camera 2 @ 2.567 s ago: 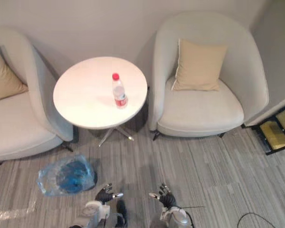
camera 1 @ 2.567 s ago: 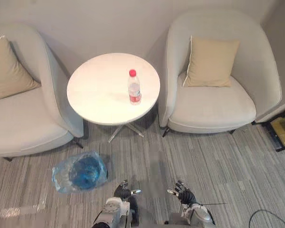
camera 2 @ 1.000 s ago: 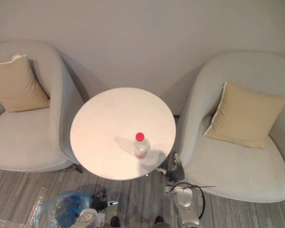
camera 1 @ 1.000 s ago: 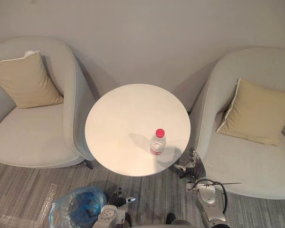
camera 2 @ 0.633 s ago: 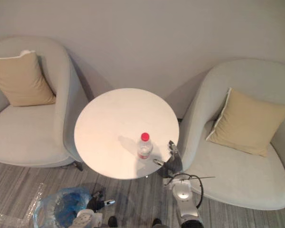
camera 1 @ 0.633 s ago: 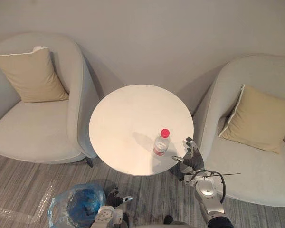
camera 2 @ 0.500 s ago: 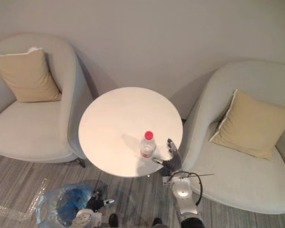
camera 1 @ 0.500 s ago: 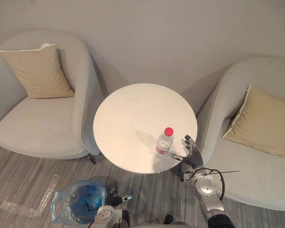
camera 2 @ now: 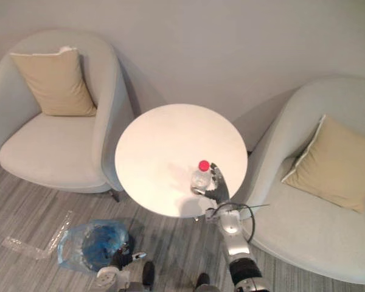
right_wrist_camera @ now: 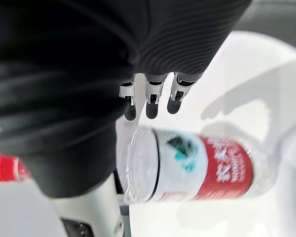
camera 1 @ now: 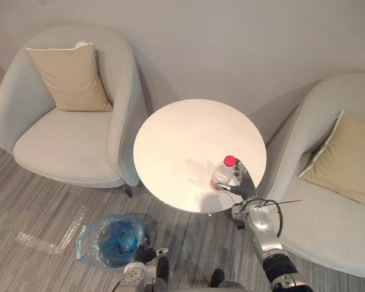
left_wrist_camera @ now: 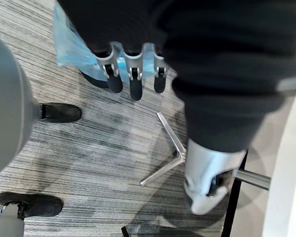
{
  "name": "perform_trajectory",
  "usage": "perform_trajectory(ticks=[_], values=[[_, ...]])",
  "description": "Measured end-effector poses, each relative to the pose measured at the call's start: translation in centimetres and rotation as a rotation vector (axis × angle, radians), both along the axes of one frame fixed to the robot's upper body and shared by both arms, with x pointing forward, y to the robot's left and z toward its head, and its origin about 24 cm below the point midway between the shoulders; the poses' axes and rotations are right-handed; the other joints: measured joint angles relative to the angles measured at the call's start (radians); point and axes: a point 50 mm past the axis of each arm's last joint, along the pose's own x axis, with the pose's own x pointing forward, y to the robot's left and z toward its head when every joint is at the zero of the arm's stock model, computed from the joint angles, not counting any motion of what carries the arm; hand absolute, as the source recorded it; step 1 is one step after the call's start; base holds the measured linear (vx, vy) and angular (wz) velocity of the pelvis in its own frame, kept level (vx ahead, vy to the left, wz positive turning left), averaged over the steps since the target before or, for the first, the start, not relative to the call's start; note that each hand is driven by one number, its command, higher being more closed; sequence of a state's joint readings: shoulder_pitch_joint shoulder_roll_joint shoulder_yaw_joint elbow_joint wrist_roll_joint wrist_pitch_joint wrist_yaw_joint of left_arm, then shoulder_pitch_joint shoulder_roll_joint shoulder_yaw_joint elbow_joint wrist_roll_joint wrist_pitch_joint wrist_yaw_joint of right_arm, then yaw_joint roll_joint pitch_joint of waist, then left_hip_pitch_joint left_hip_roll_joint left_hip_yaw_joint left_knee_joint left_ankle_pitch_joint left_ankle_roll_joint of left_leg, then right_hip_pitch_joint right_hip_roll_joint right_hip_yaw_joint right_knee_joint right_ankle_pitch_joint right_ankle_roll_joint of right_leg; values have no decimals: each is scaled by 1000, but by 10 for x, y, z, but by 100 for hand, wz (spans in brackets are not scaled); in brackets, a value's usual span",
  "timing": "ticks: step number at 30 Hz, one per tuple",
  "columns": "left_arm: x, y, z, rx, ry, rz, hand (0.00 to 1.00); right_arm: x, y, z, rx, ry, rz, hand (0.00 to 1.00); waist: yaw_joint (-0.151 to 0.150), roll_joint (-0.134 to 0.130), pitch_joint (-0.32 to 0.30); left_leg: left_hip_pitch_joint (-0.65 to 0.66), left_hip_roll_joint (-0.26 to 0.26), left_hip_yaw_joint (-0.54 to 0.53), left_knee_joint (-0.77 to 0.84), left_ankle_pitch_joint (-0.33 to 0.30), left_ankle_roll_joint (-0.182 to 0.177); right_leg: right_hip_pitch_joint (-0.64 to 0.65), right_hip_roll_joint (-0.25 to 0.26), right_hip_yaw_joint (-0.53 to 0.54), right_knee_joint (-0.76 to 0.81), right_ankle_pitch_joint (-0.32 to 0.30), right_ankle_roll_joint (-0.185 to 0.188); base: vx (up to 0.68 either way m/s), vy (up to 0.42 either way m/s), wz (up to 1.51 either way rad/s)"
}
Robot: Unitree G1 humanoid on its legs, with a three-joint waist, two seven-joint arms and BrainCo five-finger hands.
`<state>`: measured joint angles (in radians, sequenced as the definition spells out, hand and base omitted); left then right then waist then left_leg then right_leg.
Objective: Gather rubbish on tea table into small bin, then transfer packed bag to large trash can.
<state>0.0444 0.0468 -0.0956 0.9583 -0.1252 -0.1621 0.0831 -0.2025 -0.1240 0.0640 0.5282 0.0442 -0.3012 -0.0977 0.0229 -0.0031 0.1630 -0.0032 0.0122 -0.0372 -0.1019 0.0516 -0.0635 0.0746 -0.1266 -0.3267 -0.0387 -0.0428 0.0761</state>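
Bottle (camera 1: 222,175), clear plastic w/ red cap and red label, stands upright on the round white table (camera 1: 182,140), close to its near-right edge; can't tell if any liquid is in it. Right hand (camera 1: 242,182) is up at the table edge just beside the bottle on its right. In the right wrist view the fingers (right_wrist_camera: 149,106) run straight out along one side of the bottle, thumb on the other side, nothing curled round it; can't tell whether they touch it. Bin (camera 1: 112,240) sits on the floor (camera 1: 36,201), near-left of the table and well apart from the bottle. It is lined w/ a crinkly blue-tinted see-through bag that spills over the rim; inside looks dark blue, contents not readable. Left hand (camera 1: 145,255) hangs low just beside the bin, fingers (left_wrist_camera: 133,84) straight and loose, holding nothing. Clear plastic strip (camera 1: 48,240) lies flat on the floor left of the bin. Floor is grey striped carpet. Table has thin metal legs (left_wrist_camera: 167,158). Two rounded pale-grey chairs, left (camera 1: 67,140) and right (camera 1: 334,231) of the table, each w/ a tan square cushion (camera 1: 70,76) on its seat.
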Motion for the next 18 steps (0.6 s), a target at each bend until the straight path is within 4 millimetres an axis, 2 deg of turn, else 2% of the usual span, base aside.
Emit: perform_trajectory(ticks=[2, 5, 6, 10, 16, 18], values=[[4, -1, 2, -11, -20, 12, 0, 7, -1, 6, -5, -18, 3, 0, 17, 10, 16, -10, -1, -4, 0, 1, 0, -7, 0, -5, 0, 0, 0, 1, -10, 13], [8, -2, 6, -19, -48, 19, 0, 21, -1, 22, -5, -70, 5, 0, 18, 23, 44, -32, -5, -36, 4, 8, 0, -10, -1, -36, -1, 0, 0, -1, -9, 28], [10, -2, 7, -24, -57, 26, 0, 27, -1, 28, -4, -87, 4, 100, 23, 26, 57, -37, -5, -40, 8, 8, 0, -11, -1, -40, -1, 0, 0, -21, -6, 19], [16, -2, 12, -35, -103, 35, 0, 46, -3, 48, -3, -138, -31, 100, 38, 43, 88, -77, -7, -50, 22, 10, -2, -40, -2, -48, 2, 0, 0, -21, -4, 9], [20, -3, 15, -50, -121, 54, 0, 52, -3, 58, 3, -170, -42, 100, 43, 57, 119, -90, -9, -55, 37, 10, -2, -40, -2, -47, 2, 0, -1, -1, -1, 5], [20, -3, 15, -51, -125, 51, 0, 50, -4, 55, 0, -157, -44, 100, 42, 61, 124, -90, -9, -55, 37, 10, -2, -41, -3, -46, 2, 0, -1, 0, 0, 0]])
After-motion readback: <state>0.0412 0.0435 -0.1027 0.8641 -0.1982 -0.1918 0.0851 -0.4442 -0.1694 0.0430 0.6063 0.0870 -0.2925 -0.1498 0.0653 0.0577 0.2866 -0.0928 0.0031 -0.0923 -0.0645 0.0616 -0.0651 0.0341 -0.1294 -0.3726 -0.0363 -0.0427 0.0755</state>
